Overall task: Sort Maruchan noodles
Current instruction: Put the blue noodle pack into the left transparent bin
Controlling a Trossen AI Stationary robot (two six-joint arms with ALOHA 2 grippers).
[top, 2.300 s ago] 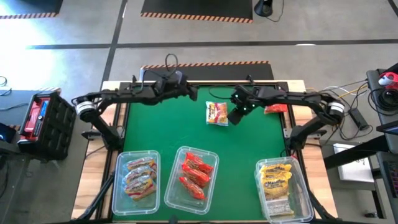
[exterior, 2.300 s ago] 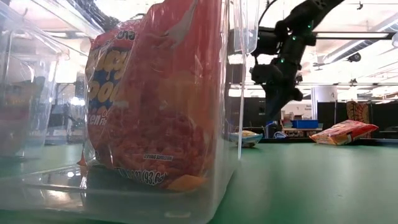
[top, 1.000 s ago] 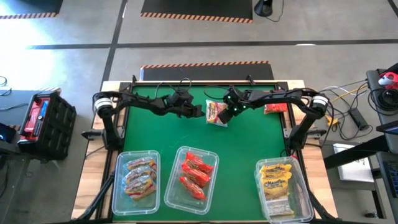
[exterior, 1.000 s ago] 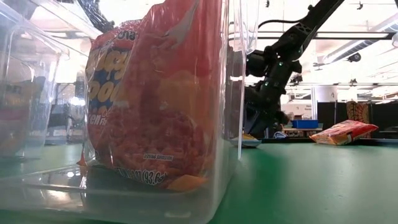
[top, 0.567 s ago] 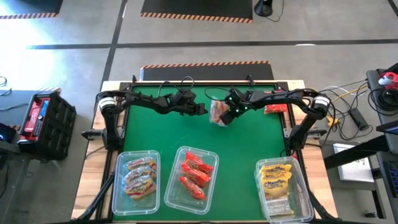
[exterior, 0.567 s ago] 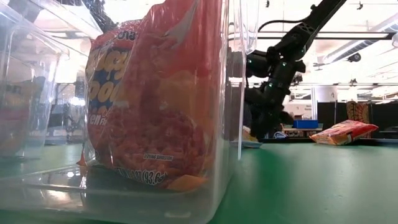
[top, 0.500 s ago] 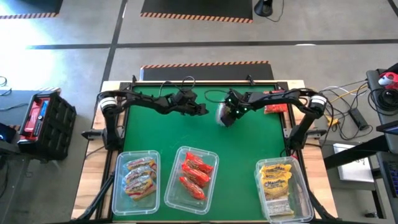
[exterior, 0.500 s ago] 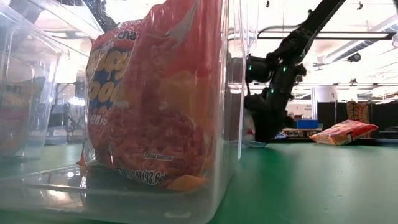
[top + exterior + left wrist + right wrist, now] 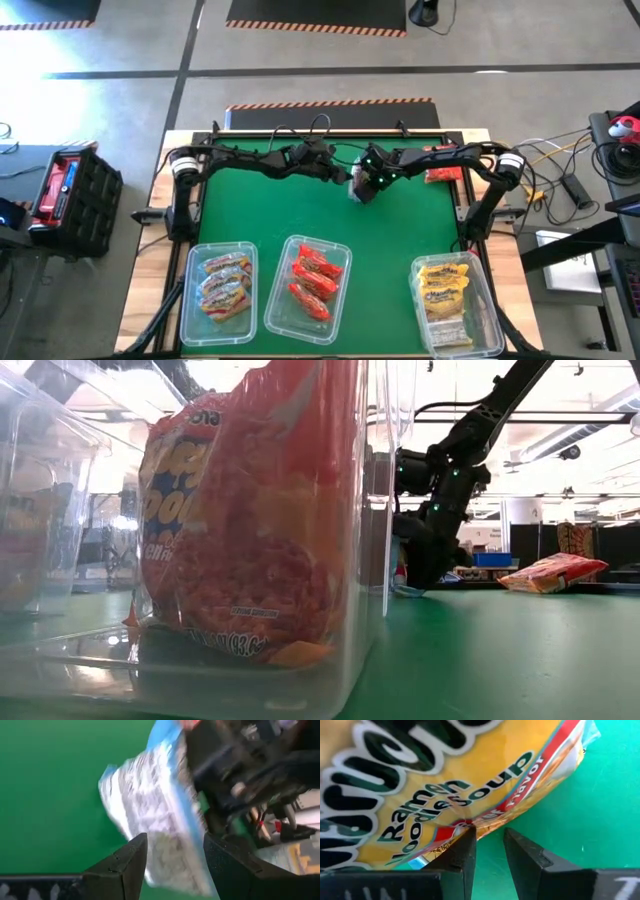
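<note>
From the high view I have both arms reaching to the far middle of the table (image 9: 400, 240). The right tool (image 9: 364, 184) pinches a packet (image 9: 356, 187), lifted on edge, and the left tool (image 9: 342, 175) sits just beside it on the other side. Near the front edge stand three clear bins: the left bin (image 9: 186, 300) with orange-pink packs, the middle bin (image 9: 342, 262) with red, the right bin (image 9: 488, 310) with yellow. One loose red packet (image 9: 443, 175) lies beyond the right tool, by the far right corner.

The low view looks through the middle bin's clear wall (image 9: 380, 510) at a crinkly red pack pressed against it; behind, the right tool (image 9: 415, 582) hangs low over the table.

In the left wrist view my left fingers (image 9: 125, 865) stand spread with the packet's pale printed back (image 9: 155, 830) between them, not yet clamped. I judge this a handover: I would close on the flat sealed margin, not the brittle noodle block, before the other side lets go.

In the right wrist view the right fingers (image 9: 462, 851) pinch the packet's orange glossy face (image 9: 445, 785) at its edge. By colour it should go to the left bin.
</note>
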